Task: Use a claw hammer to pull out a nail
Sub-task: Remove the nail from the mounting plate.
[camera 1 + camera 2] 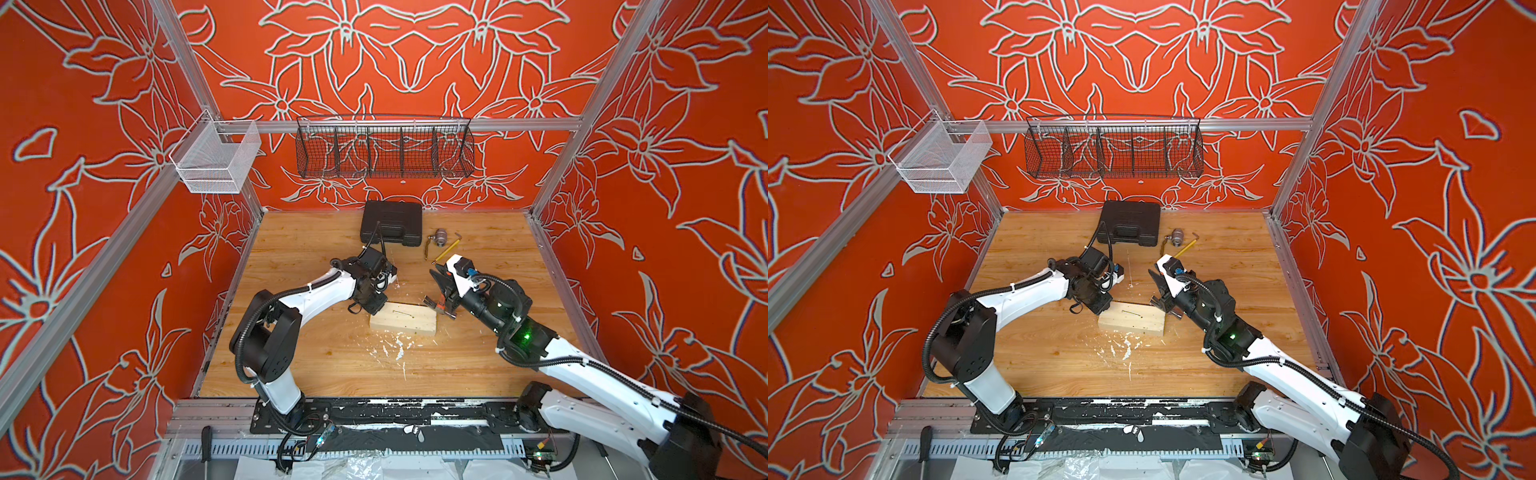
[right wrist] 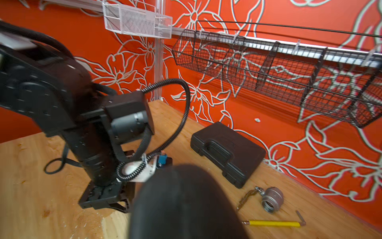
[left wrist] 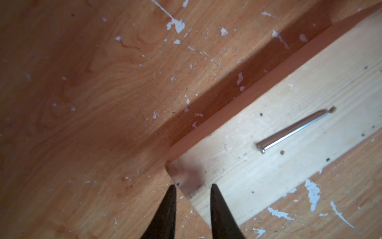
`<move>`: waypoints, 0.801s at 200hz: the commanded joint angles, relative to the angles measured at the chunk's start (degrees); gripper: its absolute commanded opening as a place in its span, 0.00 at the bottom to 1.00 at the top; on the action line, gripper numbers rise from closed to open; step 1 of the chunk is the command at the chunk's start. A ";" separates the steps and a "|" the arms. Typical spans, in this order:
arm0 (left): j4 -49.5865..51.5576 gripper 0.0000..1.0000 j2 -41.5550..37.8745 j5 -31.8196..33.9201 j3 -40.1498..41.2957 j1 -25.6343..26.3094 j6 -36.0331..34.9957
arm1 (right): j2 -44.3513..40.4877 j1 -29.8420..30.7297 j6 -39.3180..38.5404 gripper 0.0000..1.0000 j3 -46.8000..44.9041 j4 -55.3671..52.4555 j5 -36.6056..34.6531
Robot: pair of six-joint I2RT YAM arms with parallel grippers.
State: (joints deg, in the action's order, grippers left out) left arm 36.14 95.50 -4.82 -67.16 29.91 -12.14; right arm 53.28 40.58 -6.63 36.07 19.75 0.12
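A pale wooden block (image 1: 403, 323) lies mid-table, seen in both top views. The nail (image 3: 293, 130) lies flat along its top, also visible as a thin line in a top view (image 1: 1130, 311). My left gripper (image 3: 193, 186) is open at the block's left corner, one tip over the top face and the other beside the edge. My right gripper (image 1: 442, 289) is shut on the claw hammer; its steel head (image 1: 431, 302) hangs in the air near the block's right end. The hammer's black rubber end (image 2: 186, 207) fills the right wrist view and hides those jaws.
A black tool case (image 1: 390, 224) sits at the back of the table. Beside it lie a metal valve fitting (image 1: 441, 237) and a yellow-handled tool with a bent metal tip. A black wire basket (image 1: 384, 149) and a white mesh basket (image 1: 216, 160) hang above. White flecks (image 1: 395, 347) litter the wood.
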 commanded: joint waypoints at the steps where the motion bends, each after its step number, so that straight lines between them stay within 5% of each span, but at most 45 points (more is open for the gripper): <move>1: -1.54 0.28 -4.09 3.02 -0.17 -0.99 -0.29 | 0.06 -2.35 -0.61 0.00 4.59 -5.05 -6.03; 33: -4.03 0.29 -8.17 4.11 1.01 -4.44 0.83 | 2.89 -7.03 4.08 0.00 5.42 -6.92 -10.30; 93: -8.16 0.30 -12.24 5.18 5.75 -11.52 3.37 | 11.33 -9.94 6.72 0.00 4.73 -0.47 -7.72; 160: -9.55 0.30 -10.68 4.73 6.47 -13.26 4.06 | 12.51 -15.64 14.83 0.00 4.11 1.12 -6.99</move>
State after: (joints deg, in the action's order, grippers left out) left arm 27.59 84.07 0.14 -60.71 16.91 -8.51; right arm 66.63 26.70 3.55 39.44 14.90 -7.35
